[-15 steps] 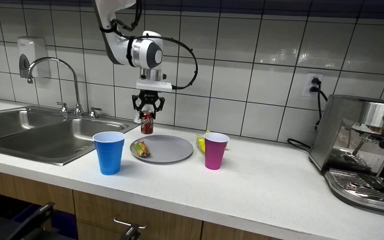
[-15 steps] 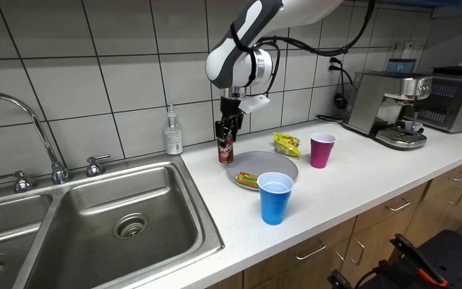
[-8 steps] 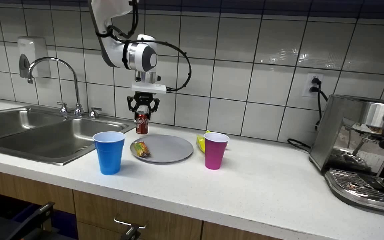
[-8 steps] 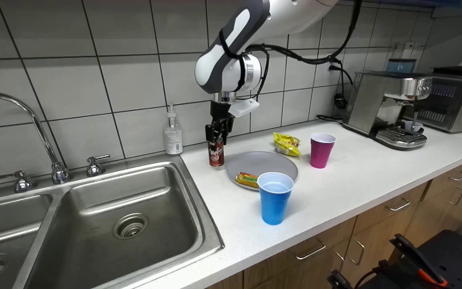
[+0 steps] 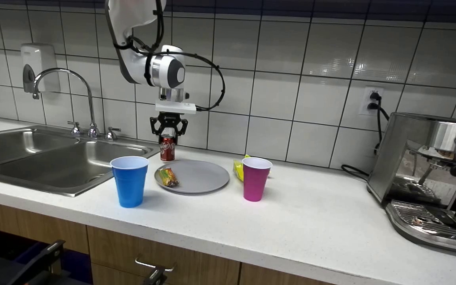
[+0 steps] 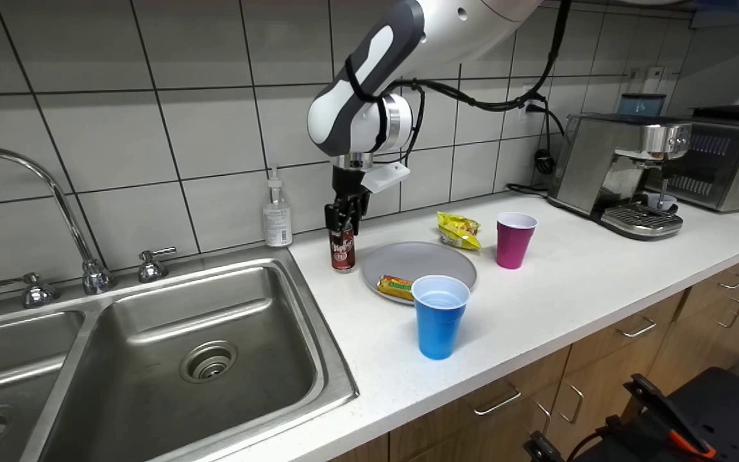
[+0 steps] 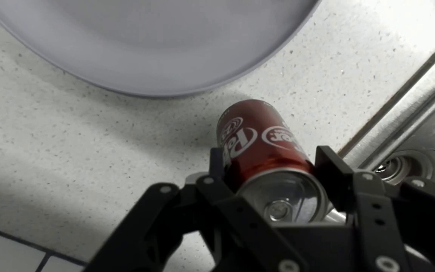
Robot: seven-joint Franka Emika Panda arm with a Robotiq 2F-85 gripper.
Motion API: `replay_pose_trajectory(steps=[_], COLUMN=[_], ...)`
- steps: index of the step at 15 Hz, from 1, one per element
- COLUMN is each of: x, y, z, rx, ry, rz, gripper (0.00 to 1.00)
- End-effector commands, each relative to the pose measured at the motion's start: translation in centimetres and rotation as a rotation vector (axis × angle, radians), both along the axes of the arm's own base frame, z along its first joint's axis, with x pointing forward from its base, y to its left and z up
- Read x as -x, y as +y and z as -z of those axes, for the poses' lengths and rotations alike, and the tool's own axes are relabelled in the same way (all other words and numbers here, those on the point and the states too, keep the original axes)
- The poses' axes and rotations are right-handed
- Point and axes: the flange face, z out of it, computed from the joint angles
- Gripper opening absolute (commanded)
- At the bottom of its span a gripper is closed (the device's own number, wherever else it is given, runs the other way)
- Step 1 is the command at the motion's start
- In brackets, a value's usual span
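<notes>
We have the jaws gripping the red soda can (image 7: 263,139), fingers (image 7: 332,173) on both sides near its top. Can's upright in both exterior views, between the grey plate (image 5: 200,176) and the sink (image 6: 151,378); we can't tell if its base touches the tabletop (image 5: 311,221). Arm (image 6: 453,38) slopes down from above, then turns vertical, jaws aimed straight down. Plate holds one wrapped snack (image 6: 396,287) near its rim. Blue cup (image 6: 439,327) upright near the plate, pink cup (image 6: 514,244) upright farther off, yellow bag (image 6: 458,230) near it; both cups show white insides.
</notes>
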Motion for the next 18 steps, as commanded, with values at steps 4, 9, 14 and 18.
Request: replay_pose_trajectory(steps=[4,9,14,18], x=[-0.6,-0.5,-0.5,-0.4], y=[0.1,0.1,-0.1,-0.6], z=[-0.8,0.0,0.3,-1.2], rx=[0.028,0.03,0.03,0.014], ry=[0.002,0.013,0.028,0.037], rz=[-0.015,-0.018,-0.014,-0.023], gripper=[0.38,0.38,0.89,1.0])
